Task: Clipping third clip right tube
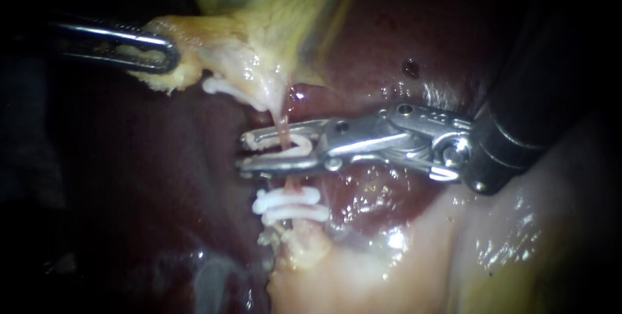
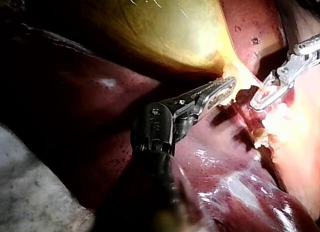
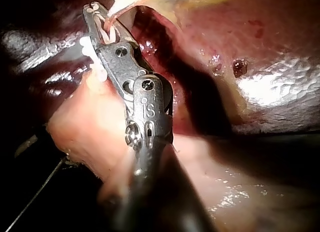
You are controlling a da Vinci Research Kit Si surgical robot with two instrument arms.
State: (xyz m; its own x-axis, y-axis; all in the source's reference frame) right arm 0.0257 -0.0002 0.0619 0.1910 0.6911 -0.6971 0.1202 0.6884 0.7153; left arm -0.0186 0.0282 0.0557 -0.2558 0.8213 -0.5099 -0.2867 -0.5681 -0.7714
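Endoscope view showed the right instrument (image 1: pixel 243 153) gripping an unclosed clip (image 1: pixel 299 147) astride the tube (image 1: pixel 282 126), just beside two set clips (image 1: pixel 291 204); closing squarely with the tube fully inside seemed wise. Left wrist view had the left instrument (image 2: pixel 227 87) clamped on the gallbladder (image 2: pixel 165 32), tube indistinct. Right wrist view left the clip's far ends unclear.

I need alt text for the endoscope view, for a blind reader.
The right instrument holds an open white clip around a thin pink tube, just above two clips already closed on it. At the upper left, the left instrument grips yellowish tissue.
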